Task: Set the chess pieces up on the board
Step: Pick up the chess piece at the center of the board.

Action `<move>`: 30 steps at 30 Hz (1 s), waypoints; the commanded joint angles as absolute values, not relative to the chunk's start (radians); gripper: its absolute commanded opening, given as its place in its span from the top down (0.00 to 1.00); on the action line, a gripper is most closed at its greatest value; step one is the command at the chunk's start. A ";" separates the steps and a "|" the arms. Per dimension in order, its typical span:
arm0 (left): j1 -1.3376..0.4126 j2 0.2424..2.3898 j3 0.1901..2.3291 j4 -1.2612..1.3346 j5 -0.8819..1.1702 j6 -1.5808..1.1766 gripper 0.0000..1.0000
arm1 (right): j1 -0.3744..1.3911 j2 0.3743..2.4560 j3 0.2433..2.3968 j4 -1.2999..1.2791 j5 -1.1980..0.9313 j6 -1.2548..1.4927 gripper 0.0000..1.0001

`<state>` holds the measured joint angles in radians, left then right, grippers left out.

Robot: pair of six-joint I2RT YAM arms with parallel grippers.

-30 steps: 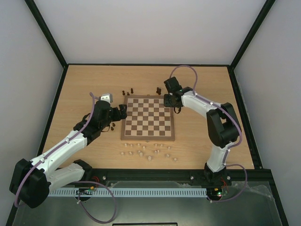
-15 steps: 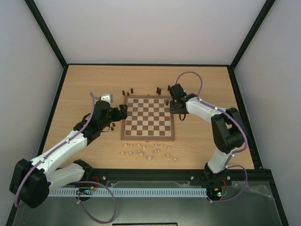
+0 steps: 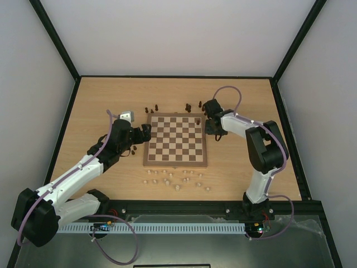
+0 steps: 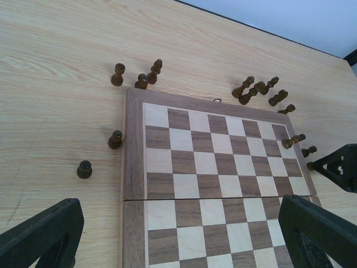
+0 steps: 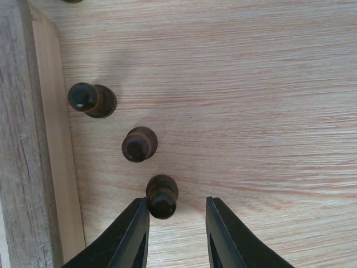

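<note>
Hovering at the board's (image 3: 175,164) 2 o'clock corner, your right claw (image 5: 176,220) is apart, dark pawn (image 5: 162,196) beside one finger; left claw (image 4: 178,226) wide apart.

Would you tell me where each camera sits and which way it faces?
Top external: above and behind, looking down on the board; left arm, right arm show.
Left wrist: over the board, facing its far edge and dark pieces beyond; open left tool frames the bottom.
Right wrist: straight down beside the board's border; right tool flanks a dark pawn.
Shared: all show the board.
</note>
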<state>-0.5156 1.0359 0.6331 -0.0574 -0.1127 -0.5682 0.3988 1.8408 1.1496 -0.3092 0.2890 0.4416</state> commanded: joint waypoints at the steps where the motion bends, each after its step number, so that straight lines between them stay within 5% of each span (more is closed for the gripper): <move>1: -0.509 1.038 0.622 -0.037 -0.115 -0.564 0.01 | 0.391 1.861 1.184 -0.309 0.287 0.444 0.72; 16: -0.508 1.038 0.621 -0.036 -0.114 -0.564 0.01 | 0.390 1.898 1.204 -0.294 0.280 0.441 0.85; 30: -0.509 1.035 0.621 -0.039 -0.114 -0.568 0.01 | 0.453 1.710 1.144 -0.367 0.296 0.452 0.95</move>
<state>-0.5156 1.0359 0.6327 -0.0563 -0.1123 -0.5686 0.4076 1.7805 1.1412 -0.2913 0.2813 0.4419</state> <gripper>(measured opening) 0.988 0.090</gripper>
